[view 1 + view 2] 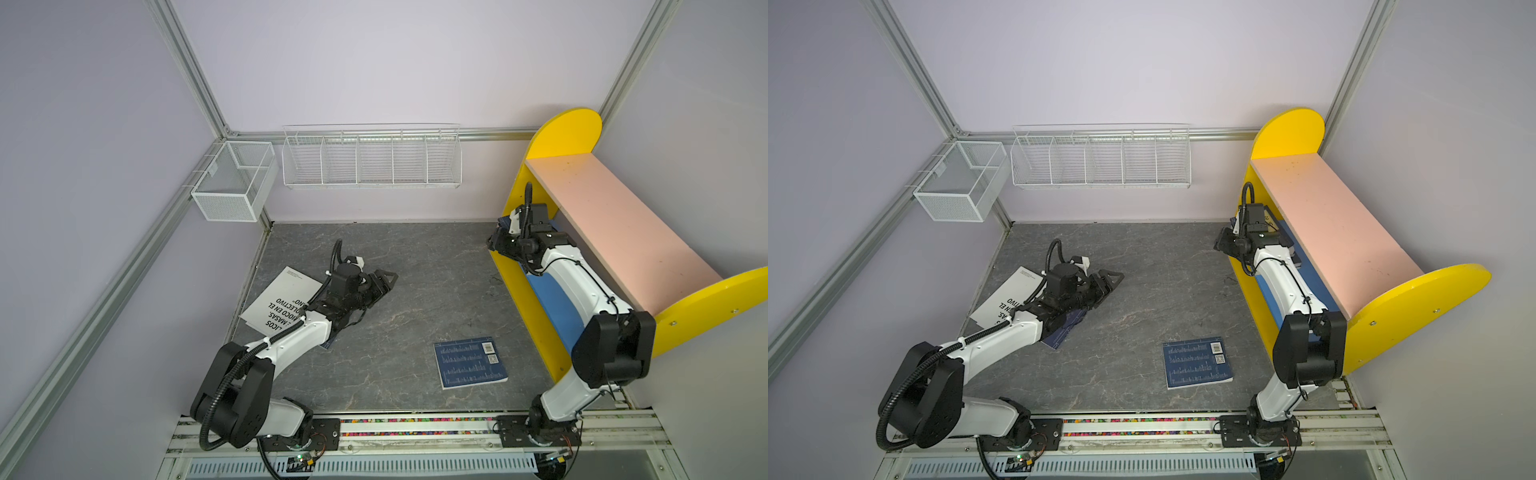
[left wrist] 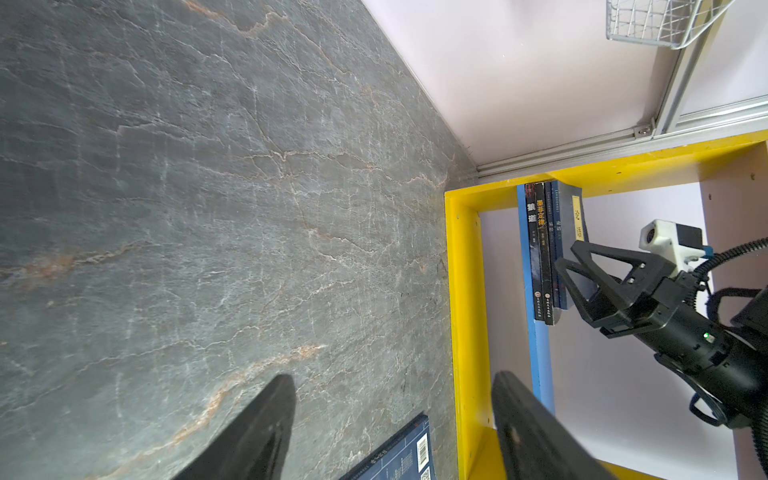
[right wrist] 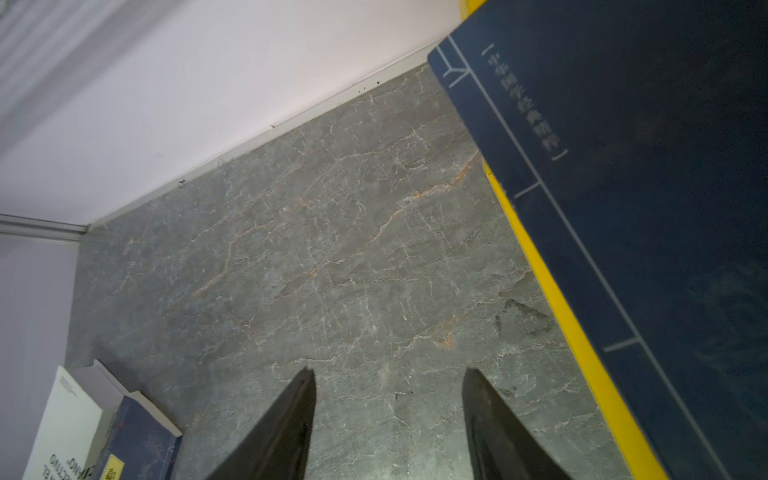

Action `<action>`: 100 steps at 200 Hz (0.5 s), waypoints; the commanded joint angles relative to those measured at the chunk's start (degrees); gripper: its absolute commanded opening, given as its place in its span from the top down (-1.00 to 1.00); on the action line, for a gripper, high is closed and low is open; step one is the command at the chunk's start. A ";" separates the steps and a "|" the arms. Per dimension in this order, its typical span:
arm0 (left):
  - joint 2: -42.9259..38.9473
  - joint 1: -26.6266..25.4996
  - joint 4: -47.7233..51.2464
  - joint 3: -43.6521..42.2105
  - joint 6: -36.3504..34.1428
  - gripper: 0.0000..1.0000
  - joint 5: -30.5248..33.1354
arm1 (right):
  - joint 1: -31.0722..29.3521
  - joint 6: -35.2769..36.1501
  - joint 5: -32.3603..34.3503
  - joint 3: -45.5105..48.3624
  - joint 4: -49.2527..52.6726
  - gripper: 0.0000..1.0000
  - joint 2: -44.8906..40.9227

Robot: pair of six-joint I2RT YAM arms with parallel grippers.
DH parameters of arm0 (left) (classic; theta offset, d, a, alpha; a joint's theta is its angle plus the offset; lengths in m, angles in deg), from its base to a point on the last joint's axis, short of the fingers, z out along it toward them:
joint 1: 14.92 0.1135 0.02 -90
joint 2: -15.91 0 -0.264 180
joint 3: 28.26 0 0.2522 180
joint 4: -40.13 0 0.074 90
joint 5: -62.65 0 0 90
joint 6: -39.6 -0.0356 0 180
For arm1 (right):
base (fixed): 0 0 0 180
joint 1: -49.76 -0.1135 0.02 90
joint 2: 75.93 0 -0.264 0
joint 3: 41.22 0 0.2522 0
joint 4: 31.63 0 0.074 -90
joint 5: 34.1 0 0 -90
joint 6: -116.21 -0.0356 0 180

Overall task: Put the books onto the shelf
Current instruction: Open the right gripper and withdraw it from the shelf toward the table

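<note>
Right gripper [image 2: 566,254]: fingers spread, empty, beside upright books [image 2: 544,249] on blue lower board [image 2: 542,361] of shelf [image 1: 565,133], seemingly propped by yellow end panel [image 2: 623,164] | Left gripper [image 1: 386,280]: released, low over table [image 1: 415,249] | navy book [image 1: 469,361], white book [image 1: 278,299]: flat, unshelved.

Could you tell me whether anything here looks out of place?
One navy-blue paperback lies barcode-up, skewed on the grey marbled tabletop; another navy paperback lies half hidden under the left arm beside the large white book.
</note>
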 commanded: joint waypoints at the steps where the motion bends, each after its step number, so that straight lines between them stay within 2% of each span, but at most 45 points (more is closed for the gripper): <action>1: 1.50 -0.30 -0.02 2.35 -0.71 -0.51 0.39 | -0.64 4.22 4.36 -2.61 1.79 -0.19 1.14; 100: 5.70 -0.35 -0.64 4.86 -0.10 -0.50 -0.56 | -0.55 9.00 8.03 -9.80 5.64 -0.20 8.76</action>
